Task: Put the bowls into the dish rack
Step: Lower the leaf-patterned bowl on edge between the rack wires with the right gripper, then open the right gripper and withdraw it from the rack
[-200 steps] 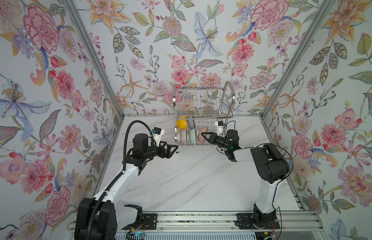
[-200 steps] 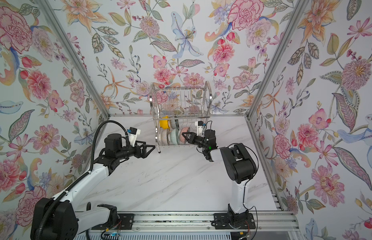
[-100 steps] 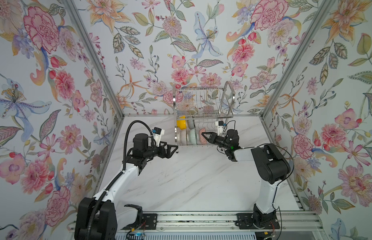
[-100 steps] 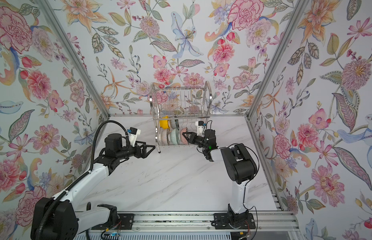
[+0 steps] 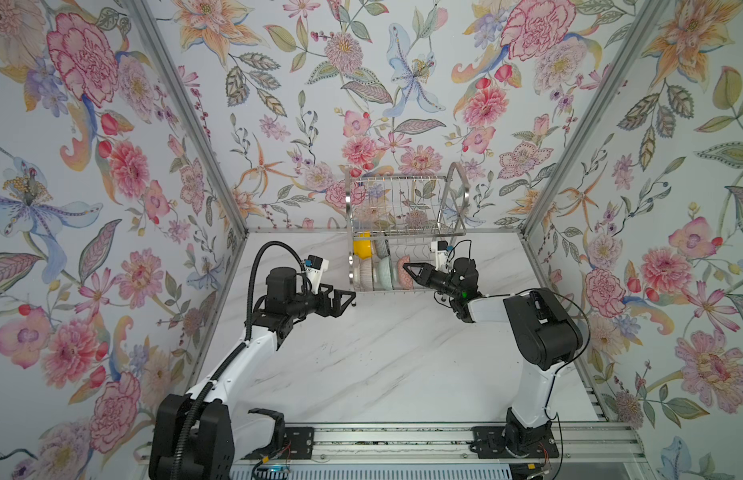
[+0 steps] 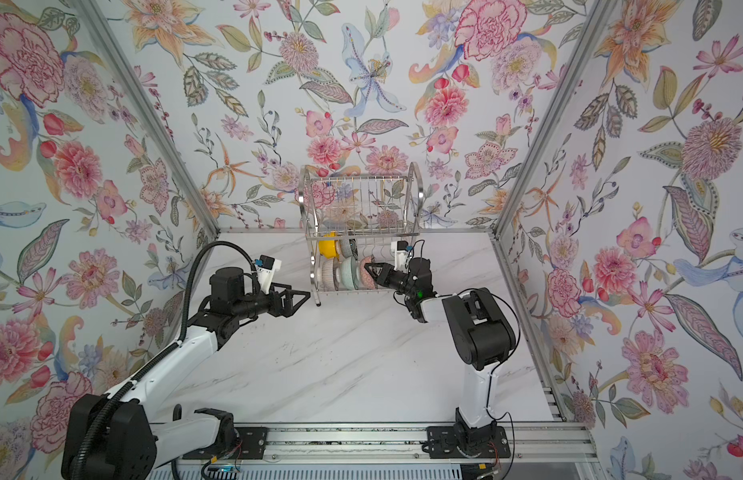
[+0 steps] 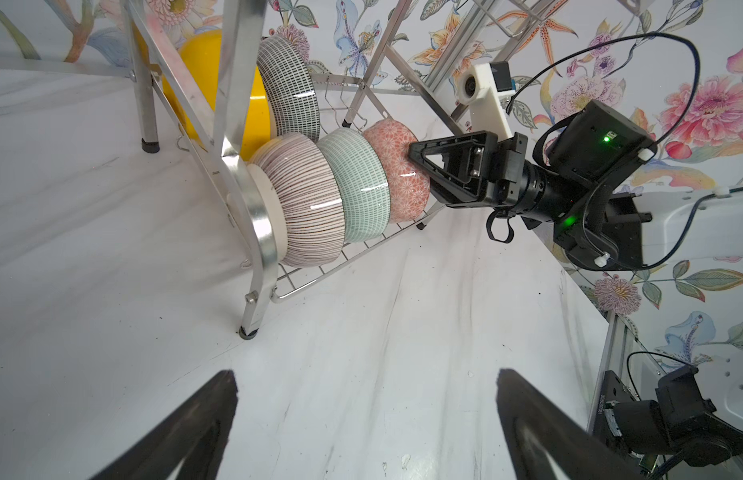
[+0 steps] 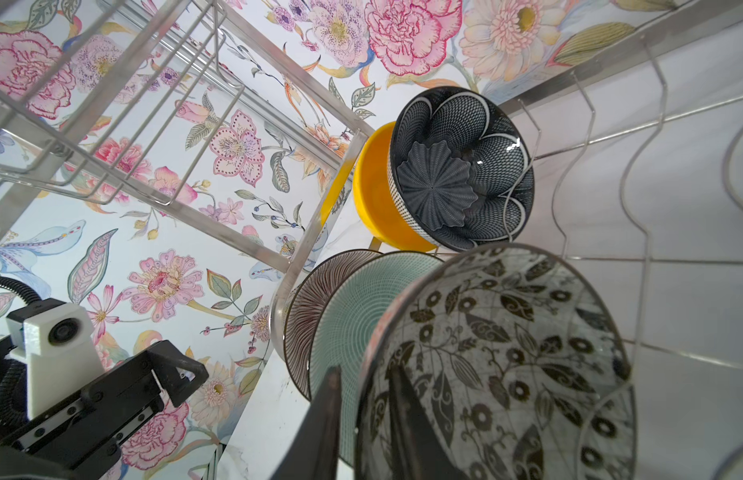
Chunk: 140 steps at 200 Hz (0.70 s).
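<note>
item: dish rack (image 7: 232, 83), 2-tier steel wire, centre of both top views, against the back wall.
stock, lower tier: all 5 bowls, standing on edge.
back row: yellow bowl (image 8: 369, 199), navy bowl (image 8: 461, 166) nested against it.
front row: ribbed bowl (image 7: 303, 199), green bowl (image 7: 357, 183), leaf bowl (image 8: 507, 374) (pink outside), each leaning on the next.
tabletop (image 5: 382, 353): no bowl on it in the top views.
r gripper (image 7: 412, 151): mid-frame in the left wrist view, at the leaf bowl. fingers (image 8: 330, 411) straddle its rim, one in, one out, a little apart. a sliver of the green bowl shows btwn the outer finger and the rim, so the grip looks let go.
l gripper (image 5: 344, 297): fingers wide apart, holding nothing, over the tabletop just left of the rack's front leg.
step (est.): letting go of the last bowl, then pull-out.
how to: spread the fingers till both clear the rim w/ margin. back out straight along the arm's own line, no sideways sweep. go slow.
risk: inner finger hooks the rim & tips the leaf bowl out, or nudges the front row.
l arm: prob. best kept off the rack.
</note>
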Motion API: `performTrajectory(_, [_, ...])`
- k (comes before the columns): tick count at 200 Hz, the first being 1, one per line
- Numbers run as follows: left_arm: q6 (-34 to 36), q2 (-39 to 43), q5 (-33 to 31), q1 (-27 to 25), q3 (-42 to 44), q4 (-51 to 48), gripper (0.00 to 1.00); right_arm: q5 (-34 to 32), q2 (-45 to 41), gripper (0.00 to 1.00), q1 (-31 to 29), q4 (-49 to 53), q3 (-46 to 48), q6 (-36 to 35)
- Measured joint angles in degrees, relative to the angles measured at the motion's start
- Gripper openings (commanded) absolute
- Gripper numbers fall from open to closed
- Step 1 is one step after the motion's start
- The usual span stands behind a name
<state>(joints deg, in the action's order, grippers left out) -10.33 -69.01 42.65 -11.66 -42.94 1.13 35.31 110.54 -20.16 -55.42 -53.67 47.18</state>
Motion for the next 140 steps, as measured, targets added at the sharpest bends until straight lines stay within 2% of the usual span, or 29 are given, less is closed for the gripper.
performTrajectory(28, [0.0,0.0,0.0,0.0,0.0,0.0,0.99,-0.5,-0.7,0.39,0.0,0.0,0.2,-0.5])
performTrajectory(79, [0.0,0.0,0.0,0.0,0.0,-0.1,0.99,-1.7,-1.5,0.49,-0.1,0.2,1.3,-1.6])
performTrajectory(95, [0.0,-0.1,0.0,0.0,0.0,-0.3,0.99,-2.1,-1.7,0.63,-0.2,0.2,1.7,-1.9])
performTrajectory(140, [0.1,-0.4,-0.8,0.0,-0.2,-0.8,0.99,-4.1,-3.7,0.8,-0.8,0.4,3.8,-3.7])
